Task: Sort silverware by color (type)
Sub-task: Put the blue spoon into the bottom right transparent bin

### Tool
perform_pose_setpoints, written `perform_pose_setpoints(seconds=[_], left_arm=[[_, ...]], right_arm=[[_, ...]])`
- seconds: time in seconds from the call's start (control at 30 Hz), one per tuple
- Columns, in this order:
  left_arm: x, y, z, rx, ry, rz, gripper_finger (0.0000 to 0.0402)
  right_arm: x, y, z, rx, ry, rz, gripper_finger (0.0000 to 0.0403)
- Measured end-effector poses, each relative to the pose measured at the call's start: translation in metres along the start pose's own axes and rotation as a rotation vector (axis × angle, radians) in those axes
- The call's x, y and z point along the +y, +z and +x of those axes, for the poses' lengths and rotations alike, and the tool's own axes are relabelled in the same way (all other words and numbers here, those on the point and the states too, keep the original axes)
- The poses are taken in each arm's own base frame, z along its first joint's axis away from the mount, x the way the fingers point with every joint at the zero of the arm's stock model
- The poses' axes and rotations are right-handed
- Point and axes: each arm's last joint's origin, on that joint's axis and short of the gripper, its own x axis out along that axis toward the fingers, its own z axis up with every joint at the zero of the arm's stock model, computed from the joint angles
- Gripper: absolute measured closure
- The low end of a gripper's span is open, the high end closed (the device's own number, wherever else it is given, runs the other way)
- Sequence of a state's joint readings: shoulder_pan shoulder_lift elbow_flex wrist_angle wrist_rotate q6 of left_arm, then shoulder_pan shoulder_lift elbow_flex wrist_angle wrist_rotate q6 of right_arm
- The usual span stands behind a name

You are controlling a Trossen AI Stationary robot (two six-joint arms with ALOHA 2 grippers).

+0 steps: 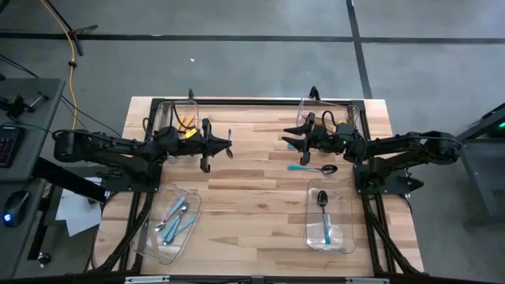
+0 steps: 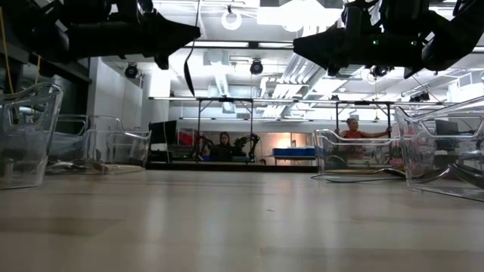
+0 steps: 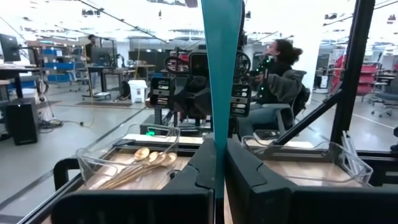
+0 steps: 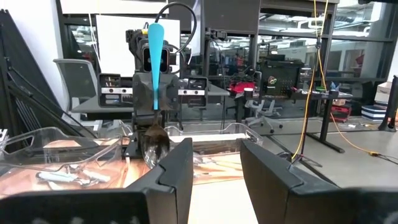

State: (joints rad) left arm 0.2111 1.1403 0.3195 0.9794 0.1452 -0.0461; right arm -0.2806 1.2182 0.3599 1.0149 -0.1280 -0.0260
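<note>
My left gripper [image 1: 226,146] hovers over the table's middle left, shut on a teal-handled black spoon [image 4: 155,68] that stands upright. The spoon's handle [image 3: 222,74] rises in front of the left wrist camera. My right gripper [image 4: 216,158] faces it from the right [image 1: 286,140], open, with nothing between its fingers. Another teal-handled black spoon [image 1: 313,167] lies flat on the wood below the right gripper. Light-blue-handled pieces [image 1: 175,217] lie in the near-left bin. A teal-handled piece [image 1: 324,211] lies in the near-right bin, orange-handled pieces [image 1: 186,122] in the far-left bin, and gold spoons [image 3: 144,160] in another bin. My left gripper pinches the spoon between its two fingers at the lower end of the teal handle [image 3: 219,127]. The fingers are level, come from the table's left and lie across the spoon. The spoon is upright and lifted clear, handle up, with its black bowl [image 4: 155,142] hanging below the fingers.
Clear plastic bins stand at the far left [image 1: 162,110], far right [image 1: 359,114], near left [image 1: 150,241] and near right [image 1: 347,241]. Bare wood lies between them in the middle. People sit in the room beyond the table.
</note>
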Motion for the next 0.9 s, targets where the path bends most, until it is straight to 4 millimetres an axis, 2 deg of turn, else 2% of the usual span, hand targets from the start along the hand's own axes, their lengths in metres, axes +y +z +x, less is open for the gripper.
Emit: perform_pose_setpoints(seconds=[0.47,0.67,0.9], left_arm=[[0.0016,0.0007,-0.0002,-0.007,0.008,0.027,0.0401],[0.0025,0.0008,-0.0003,-0.007,0.012,0.027,0.0401],[0.0025,0.0008,-0.0003,-0.006,0.013,0.043,0.0401]], right_arm=[[-0.0001,0.0,0.0,0.0,-0.002,-0.001,0.0284],[-0.0036,-0.0001,-0.0002,0.009,-0.12,-0.095,0.0284],[-0.0046,0.0,-0.0004,0.004,-0.155,-0.025,0.0284]])
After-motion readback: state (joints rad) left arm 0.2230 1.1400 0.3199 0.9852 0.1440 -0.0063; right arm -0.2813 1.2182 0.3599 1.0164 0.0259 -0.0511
